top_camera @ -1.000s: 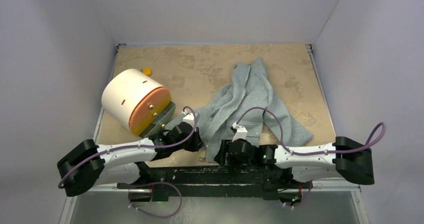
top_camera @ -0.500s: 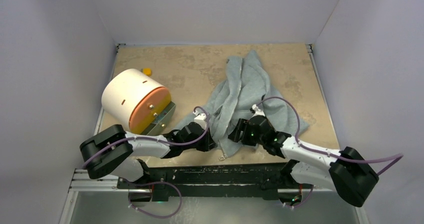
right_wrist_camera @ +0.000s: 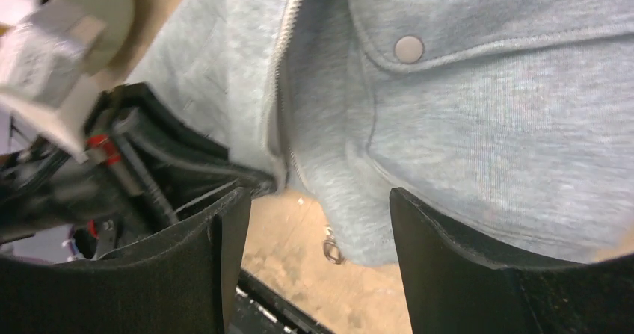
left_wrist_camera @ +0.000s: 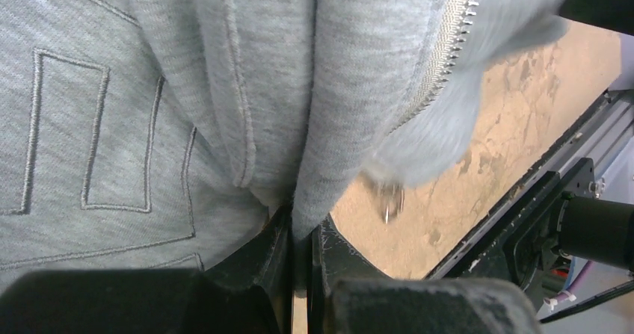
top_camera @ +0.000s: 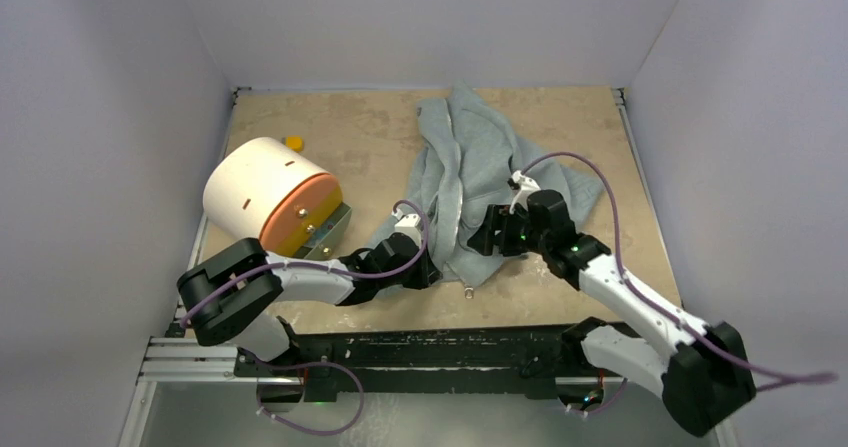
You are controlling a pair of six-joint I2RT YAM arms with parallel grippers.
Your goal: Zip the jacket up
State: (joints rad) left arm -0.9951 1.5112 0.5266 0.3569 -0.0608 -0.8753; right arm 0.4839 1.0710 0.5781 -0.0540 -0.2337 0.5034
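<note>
The light grey jacket (top_camera: 470, 162) lies crumpled on the tan table, with its bottom hem toward me. My left gripper (top_camera: 432, 269) is shut on the hem's edge, and the fabric shows pinched between the jaws in the left wrist view (left_wrist_camera: 300, 233). The zipper teeth (left_wrist_camera: 448, 46) run up to the right of it, and the metal zipper pull (left_wrist_camera: 389, 199) hangs blurred below the hem. My right gripper (top_camera: 482, 239) hovers open over the jacket's lower right front (right_wrist_camera: 478, 125). The zipper pull ring (right_wrist_camera: 331, 252) shows between its fingers (right_wrist_camera: 448, 274), untouched.
A white cylinder with an orange end (top_camera: 270, 202) lies at the left, with a small yellow object (top_camera: 293, 142) behind it. A black metal rail (top_camera: 420, 352) runs along the near table edge. Walls close in the left, right and back.
Both arms have reached further from their bases. The jacket has been dragged left and toward the back, and its top now nears the back wall. The right gripper moved up over the jacket.
</note>
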